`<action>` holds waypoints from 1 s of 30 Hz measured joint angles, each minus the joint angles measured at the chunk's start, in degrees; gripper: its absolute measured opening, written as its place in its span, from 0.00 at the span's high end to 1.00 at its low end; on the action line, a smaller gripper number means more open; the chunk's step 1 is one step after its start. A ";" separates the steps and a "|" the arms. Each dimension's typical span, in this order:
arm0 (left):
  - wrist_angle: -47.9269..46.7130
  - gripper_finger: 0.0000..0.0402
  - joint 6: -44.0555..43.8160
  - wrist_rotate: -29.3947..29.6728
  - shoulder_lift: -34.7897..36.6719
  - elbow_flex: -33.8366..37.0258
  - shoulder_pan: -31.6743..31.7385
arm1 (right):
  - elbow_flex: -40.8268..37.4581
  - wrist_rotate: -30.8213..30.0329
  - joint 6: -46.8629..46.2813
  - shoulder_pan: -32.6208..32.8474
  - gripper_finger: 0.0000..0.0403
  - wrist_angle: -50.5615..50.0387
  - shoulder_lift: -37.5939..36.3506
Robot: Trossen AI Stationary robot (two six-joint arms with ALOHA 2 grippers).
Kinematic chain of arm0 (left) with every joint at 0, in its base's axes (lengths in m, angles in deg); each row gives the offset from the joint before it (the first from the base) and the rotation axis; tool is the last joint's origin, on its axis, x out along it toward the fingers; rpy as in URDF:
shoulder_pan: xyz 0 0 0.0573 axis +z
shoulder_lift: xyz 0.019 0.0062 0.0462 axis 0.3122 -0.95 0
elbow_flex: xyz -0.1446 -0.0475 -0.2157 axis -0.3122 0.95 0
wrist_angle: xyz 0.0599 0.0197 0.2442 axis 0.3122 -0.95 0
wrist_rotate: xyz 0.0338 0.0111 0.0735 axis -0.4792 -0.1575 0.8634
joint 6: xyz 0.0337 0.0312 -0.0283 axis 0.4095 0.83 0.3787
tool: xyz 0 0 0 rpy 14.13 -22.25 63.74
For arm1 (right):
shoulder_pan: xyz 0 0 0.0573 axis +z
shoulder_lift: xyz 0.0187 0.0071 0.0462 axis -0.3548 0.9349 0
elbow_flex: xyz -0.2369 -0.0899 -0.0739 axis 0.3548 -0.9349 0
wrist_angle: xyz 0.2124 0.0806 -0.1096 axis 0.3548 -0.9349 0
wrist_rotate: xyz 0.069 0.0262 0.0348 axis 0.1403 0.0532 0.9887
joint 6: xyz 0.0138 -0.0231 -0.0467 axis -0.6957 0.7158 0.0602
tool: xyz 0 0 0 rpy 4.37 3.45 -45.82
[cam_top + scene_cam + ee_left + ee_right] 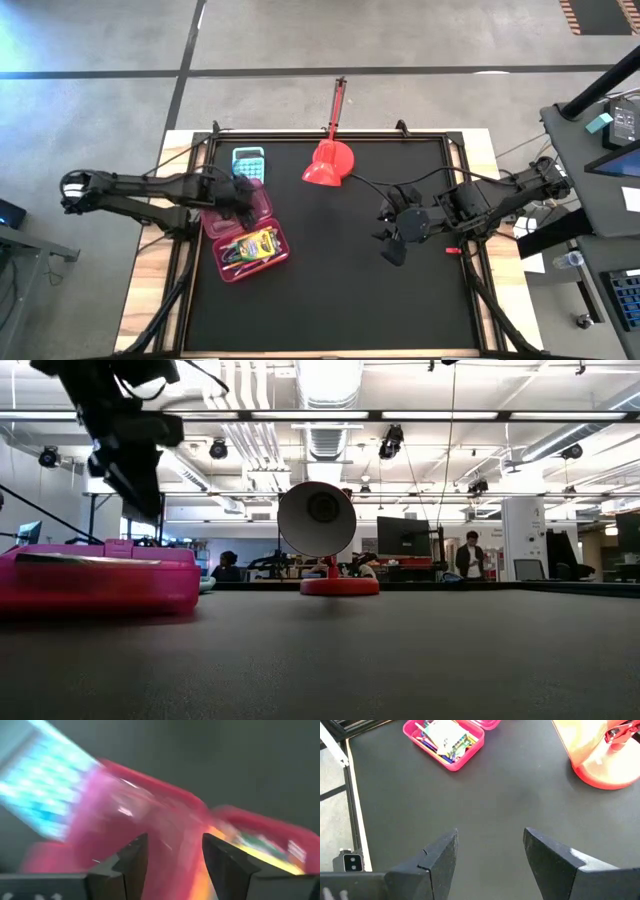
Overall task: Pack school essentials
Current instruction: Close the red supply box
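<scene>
At the left of the black surface [340,280], the left arm reaches in from the edge, and its tool [243,193] hangs over the lid half of an open pink pencil case [245,235], with nothing between its parted fingers [131,857]. The left wrist view is blurred, though pink plastic fills the space just ahead of the two dark fingers. The lid half lies nearer the far edge and looks translucent pink. The tray half beside it, on the near side, holds the school essentials: a green-yellow crayon box [257,244] lying on top, with thin coloured pencils or pens [234,263] packed along and under it. What else lies in the tray cannot be made out. Just beyond the lid, near the far edge, a light-blue calculator [248,158] lies flat, close to the case. Farther right, toward the middle of the far edge, stands a red scoop-shaped object [328,165] whose long handle reaches out past the edge. At the right, well apart from the case, the right arm waits high over bare black surface, its tool [392,235] wide open and empty, its fingers [437,855] aimed toward the case.
</scene>
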 joint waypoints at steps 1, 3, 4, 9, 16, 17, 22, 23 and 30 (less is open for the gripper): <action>-1.05 0.58 -0.03 4.07 0.45 -0.73 0.40 | 0.00 0.00 -0.26 0.00 0.46 0.00 0.00; -2.50 0.58 -0.23 12.15 1.20 -1.96 1.30 | -0.01 0.00 -0.96 0.00 0.46 0.07 0.00; -3.30 0.58 -0.26 15.59 1.40 -2.47 1.88 | -0.02 0.00 -1.22 0.00 0.46 0.17 0.00; -4.07 0.58 -0.28 20.95 0.86 -2.99 7.45 | -0.02 0.00 -1.67 0.06 0.46 2.12 0.00; -9.86 0.58 -3.23 19.82 -4.13 -2.12 16.43 | -0.02 0.00 -1.67 0.26 0.46 4.83 0.00; -10.16 0.58 -3.16 19.86 -4.69 -2.13 17.44 | -0.02 0.00 -1.67 0.26 0.46 4.88 0.00; -13.63 0.58 -0.50 18.68 -7.54 -2.02 21.73 | -0.11 0.00 -1.69 0.26 0.46 5.64 0.00; -14.47 0.58 0.01 18.30 -8.12 -2.02 22.12 | -0.11 0.00 -1.67 0.26 0.46 5.66 0.00; -17.02 0.58 2.94 14.59 -11.07 -1.88 22.77 | -0.49 0.00 -1.64 0.26 0.46 5.62 0.02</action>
